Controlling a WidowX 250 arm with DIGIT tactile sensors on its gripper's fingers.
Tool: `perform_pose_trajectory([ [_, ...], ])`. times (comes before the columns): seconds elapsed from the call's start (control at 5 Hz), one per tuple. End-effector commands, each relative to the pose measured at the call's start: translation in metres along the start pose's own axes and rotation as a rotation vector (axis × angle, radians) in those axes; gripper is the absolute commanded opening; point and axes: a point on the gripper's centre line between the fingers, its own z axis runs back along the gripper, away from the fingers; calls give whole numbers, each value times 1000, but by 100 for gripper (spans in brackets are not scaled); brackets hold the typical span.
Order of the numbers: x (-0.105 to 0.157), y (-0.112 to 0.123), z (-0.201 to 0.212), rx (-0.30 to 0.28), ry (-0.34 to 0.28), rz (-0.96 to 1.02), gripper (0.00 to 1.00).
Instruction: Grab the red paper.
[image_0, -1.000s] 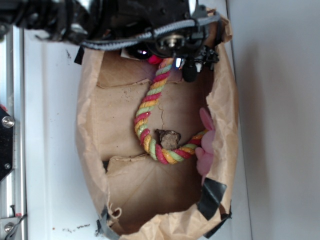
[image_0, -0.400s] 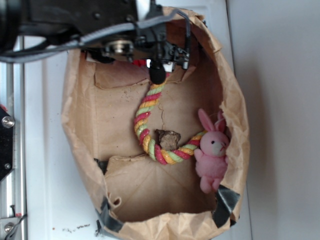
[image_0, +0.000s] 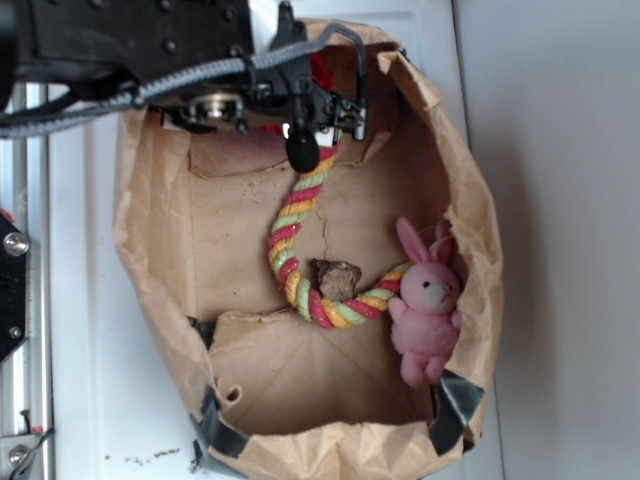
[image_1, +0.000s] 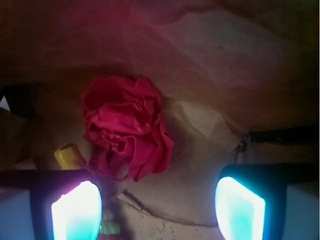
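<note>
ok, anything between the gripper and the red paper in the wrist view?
Nothing blocks it. In the wrist view the open gripper faces the red paper across bare brown bag floor; only a yellow rope end lies at the paper's left edge.

Exterior view: the red paper (image_0: 318, 70) is almost entirely masked by the arm and gripper (image_0: 312, 135); only small bits of red are seen below the cable. Finger spacing cannot be judged there. The top end of the twisted rope (image_0: 300, 225) is covered by the black fingertip (image_0: 302, 152). The arm is cut off by the top and left edges. The paper bag (image_0: 150, 250) is clipped at the bottom edge.

Wrist view: both fingers are cropped by the bottom edge and washed out by glare. A yellow rope end (image_1: 69, 156) is partly hidden behind the left finger (image_1: 75, 210). Bag walls are dim and blurred.
</note>
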Motion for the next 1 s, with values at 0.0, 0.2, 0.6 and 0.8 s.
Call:
perform_pose_trajectory([
  [0.0, 5, 2, 6, -21, -40, 43, 100],
  [0.2, 5, -1, -3, -11, -72, 53, 100],
  [0.6, 5, -4, -17, 3, -110, 61, 100],
  [0.8, 3, -8, -22, 4, -114, 64, 100],
])
